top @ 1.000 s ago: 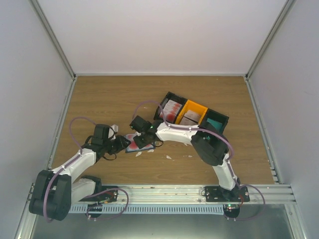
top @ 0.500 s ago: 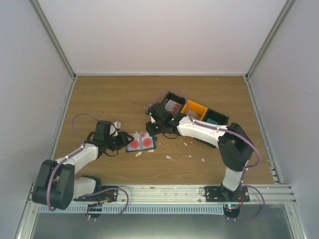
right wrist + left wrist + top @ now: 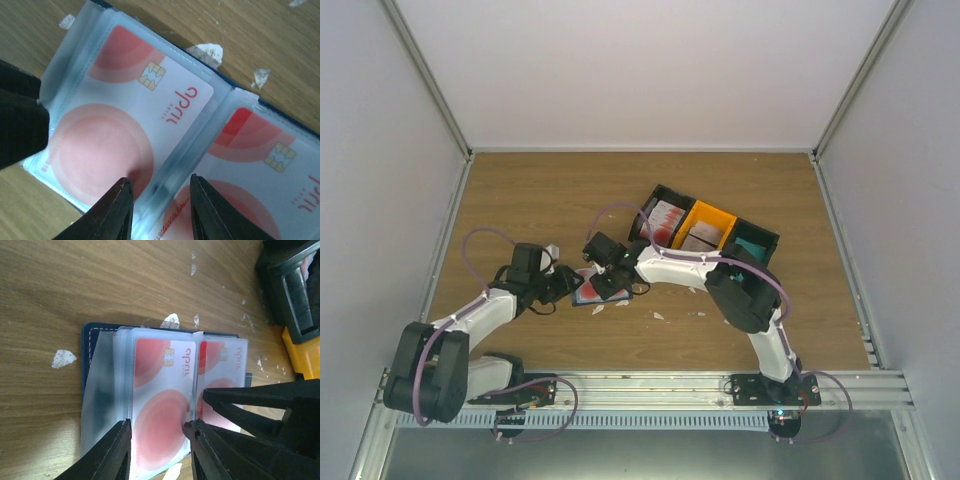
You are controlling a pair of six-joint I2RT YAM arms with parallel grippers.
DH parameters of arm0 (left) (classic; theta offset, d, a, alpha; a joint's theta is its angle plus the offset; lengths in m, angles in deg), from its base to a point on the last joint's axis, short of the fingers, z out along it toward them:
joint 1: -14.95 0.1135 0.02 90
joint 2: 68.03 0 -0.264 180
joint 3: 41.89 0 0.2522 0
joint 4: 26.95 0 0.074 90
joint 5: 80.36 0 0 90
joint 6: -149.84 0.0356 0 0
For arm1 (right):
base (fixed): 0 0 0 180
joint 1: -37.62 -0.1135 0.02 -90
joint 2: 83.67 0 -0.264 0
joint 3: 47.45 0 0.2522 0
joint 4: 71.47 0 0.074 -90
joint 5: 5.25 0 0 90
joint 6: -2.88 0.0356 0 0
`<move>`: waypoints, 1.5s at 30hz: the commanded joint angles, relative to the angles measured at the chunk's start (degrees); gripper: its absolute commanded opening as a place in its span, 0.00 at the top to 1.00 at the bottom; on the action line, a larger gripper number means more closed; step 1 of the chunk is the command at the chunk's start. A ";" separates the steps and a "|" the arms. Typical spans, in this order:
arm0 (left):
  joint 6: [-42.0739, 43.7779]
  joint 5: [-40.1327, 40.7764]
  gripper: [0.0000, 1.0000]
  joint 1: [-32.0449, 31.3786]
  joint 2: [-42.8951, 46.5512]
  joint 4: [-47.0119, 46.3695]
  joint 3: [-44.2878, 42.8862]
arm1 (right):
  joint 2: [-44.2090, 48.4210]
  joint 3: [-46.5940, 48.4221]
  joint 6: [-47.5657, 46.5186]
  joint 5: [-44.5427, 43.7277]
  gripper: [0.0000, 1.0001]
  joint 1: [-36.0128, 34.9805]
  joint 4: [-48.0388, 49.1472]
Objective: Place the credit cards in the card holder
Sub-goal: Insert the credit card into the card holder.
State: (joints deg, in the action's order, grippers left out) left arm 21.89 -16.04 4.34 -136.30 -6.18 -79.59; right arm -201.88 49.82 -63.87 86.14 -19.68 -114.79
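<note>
A: Swung back again, the right gripper (image 3: 612, 283). Half a second ago it was up by the black and orange plastic tray boxes (image 3: 718, 212), at about 2 o'clock from the holder. Now it sits over the holder once more.

B: Did it bring a card?

A: No. In its wrist view the fingers are part-spread and released. Nothing lies between them except the fold of the clear plastic sleeves (image 3: 172, 150) beneath.

B: And the holder itself?

A: The dark navy folding card holder (image 3: 87, 360) lies open and flat on the brown wooden worktop (image 3: 100, 280), left of centre, between the two arms. Two red-and-white plastic credit cards (image 3: 160, 390) are in its sleeves, one on each side of the spine.

B: The other arm?

A: The left gripper (image 3: 156, 425) has stayed at the holder's 9 o'clock edge. Its jaws are slack, straddling the nearer card and clamping nothing.

B: So what does that mean for the job?

A: That trip added nothing. The red-and-white stack in the tray's black compartment is probably more cards, though it is too small to be sure. I'd judge another fetch is due.
</note>
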 commanded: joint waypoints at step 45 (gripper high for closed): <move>2.95 -17.33 0.68 -0.02 -7.33 -13.18 0.41 | 4.65 -3.03 3.68 -6.17 0.77 2.55 3.16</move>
State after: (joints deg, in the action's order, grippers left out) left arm 23.48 -28.32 4.54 -141.96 -13.94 -79.48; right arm -202.21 49.47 -64.11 82.09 -18.89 -113.81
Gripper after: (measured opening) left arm 0.295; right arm 0.225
